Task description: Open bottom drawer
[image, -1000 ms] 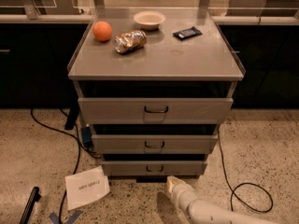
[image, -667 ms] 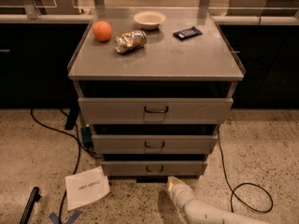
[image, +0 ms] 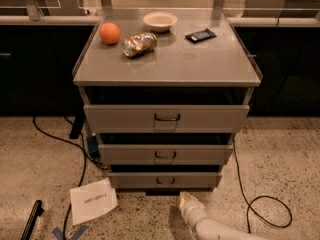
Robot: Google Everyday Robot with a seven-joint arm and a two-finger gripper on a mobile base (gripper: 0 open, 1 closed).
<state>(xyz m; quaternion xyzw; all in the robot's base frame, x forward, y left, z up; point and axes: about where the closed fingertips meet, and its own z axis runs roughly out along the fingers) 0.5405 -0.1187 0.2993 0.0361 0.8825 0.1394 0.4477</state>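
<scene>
Lowered, tool sits below bottom drawer, paper sheet leftward; grip state unclear.

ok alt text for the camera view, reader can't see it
A robot gripper is low by the floor, in front of the bottom drawer of a grey three-drawer cabinet, right of its handle. On top sit an orange, a shiny can, a bowl and a dark packet.

Arm enters btm-right, stretched fwd, gripper held low.
</scene>
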